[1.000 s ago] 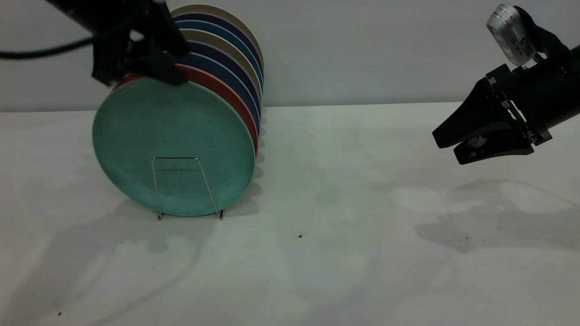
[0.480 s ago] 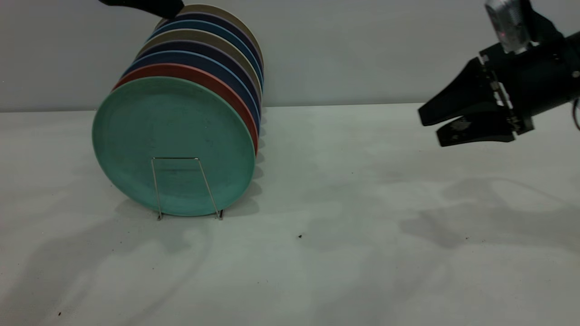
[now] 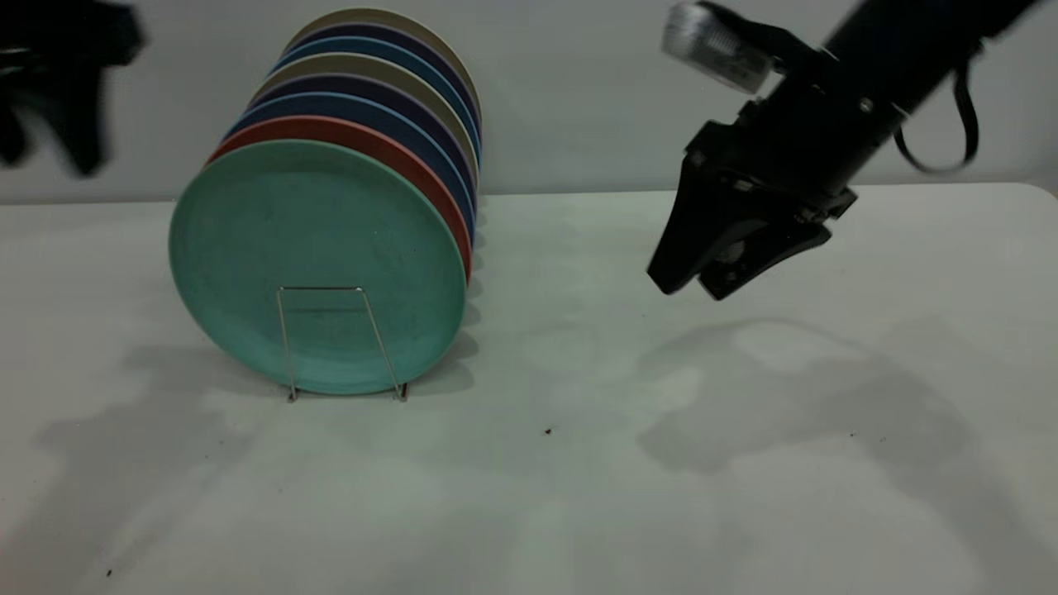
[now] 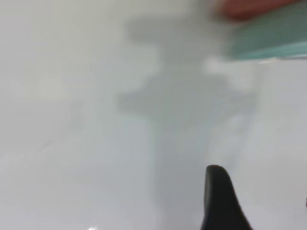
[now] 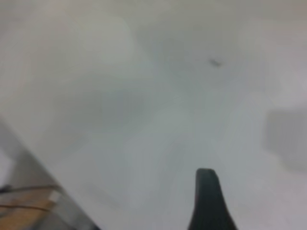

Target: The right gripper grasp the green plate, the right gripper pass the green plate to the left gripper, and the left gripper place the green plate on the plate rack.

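Note:
The green plate (image 3: 318, 240) stands upright at the front of the plate rack (image 3: 322, 288), behind the rack's front wire loop. Its edge also shows in the left wrist view (image 4: 273, 40). My left gripper (image 3: 48, 155) is blurred at the far upper left, well clear of the plate, open and empty; one of its fingers (image 4: 218, 199) shows over bare table. My right gripper (image 3: 691, 287) hangs above the table right of centre, pointing down towards the left, open and empty. One of its fingers (image 5: 207, 201) shows over bare table.
Behind the green plate stand a salmon-pink plate (image 3: 405, 161) and several dark blue, purple and beige plates (image 3: 430, 91) in the same rack. The white table (image 3: 579, 496) runs to a grey wall. The table's edge shows in the right wrist view (image 5: 43, 191).
The left gripper has moved away from the top of the row of plates to the left. The right gripper has swung left towards the table's middle and tipped downward.

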`<state>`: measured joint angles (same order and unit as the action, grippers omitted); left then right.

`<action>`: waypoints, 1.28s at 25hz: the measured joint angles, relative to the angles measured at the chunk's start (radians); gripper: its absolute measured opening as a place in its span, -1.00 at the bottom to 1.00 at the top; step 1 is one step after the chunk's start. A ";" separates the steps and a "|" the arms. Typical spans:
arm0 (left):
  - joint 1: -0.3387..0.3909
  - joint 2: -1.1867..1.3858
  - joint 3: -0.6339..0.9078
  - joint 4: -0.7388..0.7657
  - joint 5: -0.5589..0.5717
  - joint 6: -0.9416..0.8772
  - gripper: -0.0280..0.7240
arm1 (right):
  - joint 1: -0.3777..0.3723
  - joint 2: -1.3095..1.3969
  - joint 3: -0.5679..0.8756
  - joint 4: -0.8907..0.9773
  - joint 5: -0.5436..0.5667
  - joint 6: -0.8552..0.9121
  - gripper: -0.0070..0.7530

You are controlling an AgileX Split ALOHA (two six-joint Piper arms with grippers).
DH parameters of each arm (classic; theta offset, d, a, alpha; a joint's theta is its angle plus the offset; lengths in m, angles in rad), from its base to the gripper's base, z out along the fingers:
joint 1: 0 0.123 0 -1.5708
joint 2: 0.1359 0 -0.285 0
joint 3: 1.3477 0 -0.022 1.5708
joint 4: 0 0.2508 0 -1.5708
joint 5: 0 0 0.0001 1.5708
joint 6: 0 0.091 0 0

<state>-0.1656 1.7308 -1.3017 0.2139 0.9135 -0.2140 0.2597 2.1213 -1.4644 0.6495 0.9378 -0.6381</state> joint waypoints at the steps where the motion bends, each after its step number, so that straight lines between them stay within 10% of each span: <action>1: 0.000 -0.002 0.000 0.044 0.024 -0.038 0.27 | 0.011 -0.001 -0.024 -0.103 0.018 0.084 0.38; 9: 0.000 -0.170 0.060 0.072 0.059 -0.065 0.27 | 0.019 -0.151 -0.077 -0.767 0.259 0.614 0.35; 32: 0.000 -1.079 0.674 -0.113 0.066 0.040 0.27 | 0.019 -1.236 0.654 -0.626 0.288 0.542 0.35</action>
<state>-0.1656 0.6519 -0.6278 0.1012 0.9800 -0.1744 0.2790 0.8851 -0.8102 0.0236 1.2261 -0.0959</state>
